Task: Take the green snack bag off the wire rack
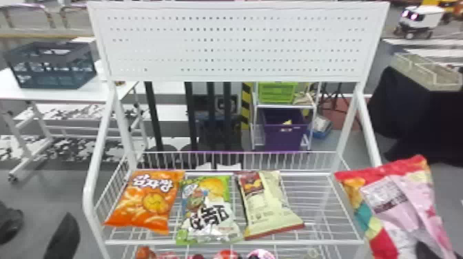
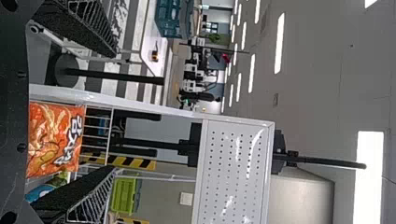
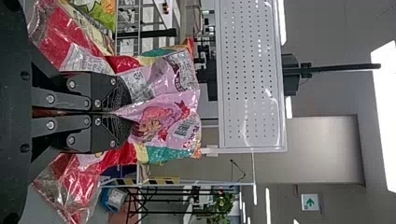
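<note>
In the head view the green snack bag [image 1: 211, 210] lies in the wire rack [image 1: 317, 206], between an orange bag [image 1: 148, 201] and a cream bag [image 1: 267, 203]. My right gripper [image 1: 427, 250] is at the lower right corner, outside the rack, with a pink and red bag [image 1: 389, 203]. The right wrist view has the right gripper [image 3: 128, 113] shut on that bag, pinching its pink side; part of the green bag shows at the top. In the left wrist view my left gripper [image 2: 113, 111] is open, fingers wide apart, with the orange bag [image 2: 55, 140] beyond.
A white perforated panel [image 1: 237, 41] rises behind the rack, with slanted white posts on both sides. More packages lie on a lower level under the front rail [image 1: 206, 242]. A white table with a dark crate [image 1: 51, 65] stands behind left.
</note>
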{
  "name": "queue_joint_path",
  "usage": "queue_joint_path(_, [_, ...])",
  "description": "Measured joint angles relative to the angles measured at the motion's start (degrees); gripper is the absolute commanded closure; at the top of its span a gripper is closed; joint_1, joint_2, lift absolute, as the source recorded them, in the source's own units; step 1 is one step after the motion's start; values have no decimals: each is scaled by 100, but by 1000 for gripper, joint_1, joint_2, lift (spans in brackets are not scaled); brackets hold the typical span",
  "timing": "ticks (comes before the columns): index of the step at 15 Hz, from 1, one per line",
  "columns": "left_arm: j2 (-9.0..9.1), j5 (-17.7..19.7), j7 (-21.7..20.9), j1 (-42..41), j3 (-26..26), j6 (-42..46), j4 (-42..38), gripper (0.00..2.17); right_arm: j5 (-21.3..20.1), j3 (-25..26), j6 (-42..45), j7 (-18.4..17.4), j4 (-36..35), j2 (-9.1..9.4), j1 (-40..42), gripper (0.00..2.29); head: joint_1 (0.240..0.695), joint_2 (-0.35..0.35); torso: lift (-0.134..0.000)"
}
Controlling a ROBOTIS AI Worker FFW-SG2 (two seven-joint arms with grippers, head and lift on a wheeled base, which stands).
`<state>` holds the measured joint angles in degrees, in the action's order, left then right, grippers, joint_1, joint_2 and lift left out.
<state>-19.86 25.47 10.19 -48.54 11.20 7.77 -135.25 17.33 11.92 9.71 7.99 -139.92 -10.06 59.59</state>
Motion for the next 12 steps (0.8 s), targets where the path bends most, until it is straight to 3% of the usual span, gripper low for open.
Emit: queue_joint_path(12, [-2, -186, -8, -32, -37, -18, -2, 29, 16, 3, 16, 0, 16, 5, -8, 2236, 499, 0, 0])
